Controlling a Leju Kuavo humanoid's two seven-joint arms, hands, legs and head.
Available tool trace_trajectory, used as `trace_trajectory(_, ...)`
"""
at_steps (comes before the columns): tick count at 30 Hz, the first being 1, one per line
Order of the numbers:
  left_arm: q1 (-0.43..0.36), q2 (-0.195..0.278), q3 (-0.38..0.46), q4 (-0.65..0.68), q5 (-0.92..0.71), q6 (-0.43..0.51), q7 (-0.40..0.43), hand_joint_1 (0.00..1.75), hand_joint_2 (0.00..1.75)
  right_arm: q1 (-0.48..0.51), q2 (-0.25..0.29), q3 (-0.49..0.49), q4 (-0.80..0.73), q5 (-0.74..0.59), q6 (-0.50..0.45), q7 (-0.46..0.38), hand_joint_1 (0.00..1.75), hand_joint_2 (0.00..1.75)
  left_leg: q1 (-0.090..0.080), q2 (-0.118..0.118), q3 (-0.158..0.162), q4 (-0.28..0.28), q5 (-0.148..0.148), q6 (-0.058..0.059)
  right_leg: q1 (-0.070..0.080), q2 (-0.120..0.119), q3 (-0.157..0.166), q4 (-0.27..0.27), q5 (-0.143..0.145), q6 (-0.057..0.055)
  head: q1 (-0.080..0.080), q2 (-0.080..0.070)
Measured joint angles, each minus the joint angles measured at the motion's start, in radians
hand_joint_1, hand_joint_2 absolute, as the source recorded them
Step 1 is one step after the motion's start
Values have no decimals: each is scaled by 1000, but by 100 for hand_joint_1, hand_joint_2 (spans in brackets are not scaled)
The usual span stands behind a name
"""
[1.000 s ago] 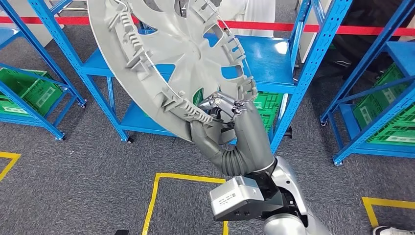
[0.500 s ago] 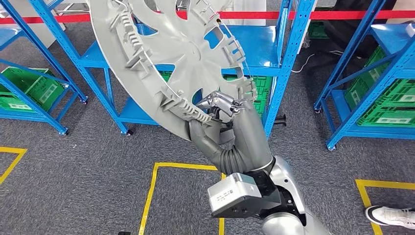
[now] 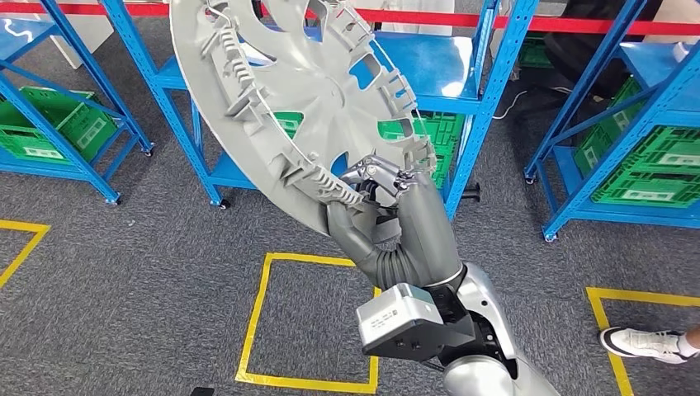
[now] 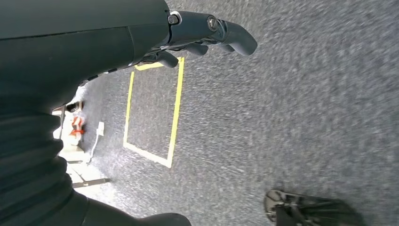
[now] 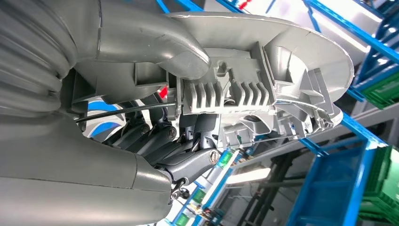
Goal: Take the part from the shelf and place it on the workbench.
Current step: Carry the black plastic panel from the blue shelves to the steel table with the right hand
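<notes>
Right hand point(image 3: 376, 202) gripping wheel cover point(image 3: 289, 91) by lower rim, disc tilted up-left above fingers; left hand point(image 4: 207, 33) loose, holding nothing.

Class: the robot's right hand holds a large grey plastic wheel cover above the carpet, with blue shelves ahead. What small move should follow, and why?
Probably keep backing away from the blue metal shelves with the grip unchanged: the right hand holds the large grey plastic wheel cover by its rim, clear of the shelf, and no workbench is in sight.
</notes>
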Motion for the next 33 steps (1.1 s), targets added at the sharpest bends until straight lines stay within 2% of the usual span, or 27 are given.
trace_trajectory(1, 0, 0, 0, 0, 0, 0, 0, 0, 175, 0, -1, 0, 2, 0, 0, 0, 175, 175, 0, 1, -20, 7, 10, -1, 1, 0, 21, 0, 26, -1, 1, 0)
trace_trajectory(2, 0, 0, 0, 0, 0, 0, 0, 0, 175, 0, -1, 0, 3, 0, 0, 0, 175, 175, 0, 1, -41, 16, 19, -4, 2, 0, 61, -36, 52, -3, 2, 0)
trace_trajectory(3, 0, 0, 0, 0, 0, -1, 0, 0, 175, -1, -1, 0, 4, 0, 0, 1, 175, 175, -1, 1, -59, 26, 27, -8, 3, 0, 113, -98, 58, -6, 3, 0)
trace_trajectory(4, 1, 0, 0, 0, 0, -1, 0, 0, 175, -1, -1, 0, 5, 0, 0, 0, 175, 175, -2, 0, -74, 37, 33, -12, 5, 0, 163, -168, 47, -10, 4, 0)
trace_trajectory(5, 1, 0, 0, 0, -1, -2, 0, 0, 175, -2, -1, -1, 6, -1, -1, -1, 175, 175, -2, 0, -84, 45, 39, -18, 7, 1, 199, -224, 29, -15, 4, 0)
trace_trajectory(6, 1, 0, 0, 0, -1, -2, 0, 0, 175, -2, 0, -1, 6, -1, -1, -2, 175, 175, -3, 0, -90, 49, 46, -23, 10, 2, 216, -257, 12, -22, 5, 0)
trace_trajectory(8, 2, 1, 0, 0, -1, -4, 0, 0, 175, -1, 0, -1, 8, -2, -2, -3, 175, 175, -1, -1, -94, 47, 61, -36, 11, 1, 212, -270, 21, -36, 6, 0)
trace_trajectory(9, 4, 1, 0, 0, -1, -4, 0, 0, 175, -2, 0, -1, 9, -1, -2, -4, 175, 175, 1, -3, -98, 50, 53, -43, 10, 0, 204, -271, 31, -44, 6, 0)
trace_trajectory(10, 5, 1, 0, 1, -1, -4, 0, 0, 175, -2, 0, -2, 10, -1, -2, -4, 175, 175, 3, -4, -105, 67, 27, -50, 7, -1, 194, -273, 43, -51, 4, 0)
trace_trajectory(11, 5, 1, 0, 1, -1, -5, 0, 0, 175, -3, 1, -2, 10, -1, -2, -5, 175, 175, 6, -6, -117, 102, -15, -58, 5, -2, 182, -274, 55, -56, 3, 0)
trace_trajectory(13, 5, 0, 0, 1, -2, -5, 1, 0, 175, -4, 2, -2, 11, -2, -2, -5, 175, 175, 11, -7, -143, 219, -108, -70, 4, -2, 155, -274, 76, -60, 0, 0)
trace_trajectory(14, 4, 0, 0, 1, -3, -6, 1, 0, 175, -4, 2, -2, 13, -2, -2, -6, 175, 175, 14, -7, -149, 274, -129, -74, 4, -2, 141, -274, 87, -59, 0, 0)
trace_trajectory(15, 4, 1, 0, 1, -4, -8, 2, 0, 175, -4, 2, -2, 14, -3, -2, -6, 175, 175, 15, -7, -144, 307, -126, -76, 3, -2, 128, -274, 97, -57, 0, 0)
trace_trajectory(16, 4, 1, 0, 1, -6, -9, 2, 0, 175, -4, 2, -2, 16, -4, -2, -6, 175, 175, 16, -7, -124, 307, -104, -77, 3, -2, 115, -273, 108, -54, -1, 0)
trace_trajectory(17, 4, 1, 0, 1, -8, -10, 2, 0, 175, -4, 2, -2, 18, -5, -2, -6, 175, 175, 17, -7, -84, 269, -76, -76, 2, -2, 104, -273, 118, -50, -1, 0)
trace_trajectory(18, 3, 2, 0, 0, -10, -10, 3, 0, 175, -4, 2, -2, 19, -6, -3, -6, 175, 175, 17, -7, -32, 203, -61, -73, 2, -2, 94, -273, 127, -46, -1, 0)
trace_trajectory(20, 0, 2, 0, 0, -12, -10, 0, 0, 175, -6, 2, -3, 19, -7, -4, -6, 175, 175, 12, -8, 69, 59, -76, -60, 2, -3, 83, -273, 143, -35, 0, 0)
trace_trajectory(21, -2, 2, 0, -1, -14, -10, -4, 0, 175, -7, 2, -3, 19, -7, -4, -6, 175, 175, 8, -8, 93, 17, -92, -52, 2, -5, 81, -274, 150, -28, 0, 0)
trace_trajectory(22, -2, 2, 0, -1, -16, -10, -10, 0, 175, -7, 2, -3, 19, -8, -5, -6, 175, 175, 4, -8, 100, -2, -98, -43, 1, -6, 80, -278, 157, -21, 1, 0)
trace_trajectory(24, -1, 2, 0, 0, -19, -10, -20, 0, 175, -7, 2, -3, 19, -9, -6, -7, 175, 175, 4, -6, 93, -12, -85, -26, 0, -7, 76, -278, 163, -8, 2, 0)
trace_trajectory(25, 0, 1, 0, 0, -19, -10, -23, 0, 175, -6, 2, -3, 19, -9, -7, -7, 175, 175, 6, -5, 89, -16, -75, -17, 0, -6, 66, -260, 147, -5, 3, 0)
trace_trajectory(27, 0, 2, 0, 0, -19, -10, -28, 0, 175, -5, 1, -3, 20, -8, -8, -9, 175, 175, 7, -1, 77, -16, -59, -5, 1, -3, 25, -162, 78, -2, 8, 0)
trace_trajectory(28, 0, 2, 0, 0, -19, -10, -30, 0, 175, -4, 1, -3, 20, -6, -8, -9, 175, 175, 6, -1, 67, -12, -54, -2, 3, -2, -1, -94, 41, -1, 10, 0)
trace_trajectory(29, 1, 2, 0, 0, -19, -10, -32, 0, 175, -3, 0, -3, 22, -5, -8, -10, 175, 175, 4, -1, 57, -7, -51, -1, 4, -1, -19, -38, 16, -1, 11, 0)
trace_trajectory(30, 2, 2, 0, 0, -19, -10, -34, 0, 175, -2, 0, -3, 24, -3, -8, -10, 175, 175, 3, -1, 48, 0, -49, -1, 5, -1, -22, -12, 9, -1, 12, 0)
trace_trajectory(31, 3, 2, 0, 0, -19, -10, -35, 0, 175, -1, 0, -3, 26, -2, -8, -10, 175, 175, 3, -1, 40, 7, -49, -1, 5, -1, -5, -26, 20, -3, 12, 0)
trace_trajectory(33, 4, 2, 0, 0, -20, -10, -38, 0, 175, -1, -1, -3, 29, -1, -8, -10, 175, 175, 3, -2, 27, 23, -50, -4, 7, -1, 71, -143, 62, -10, 14, 0)
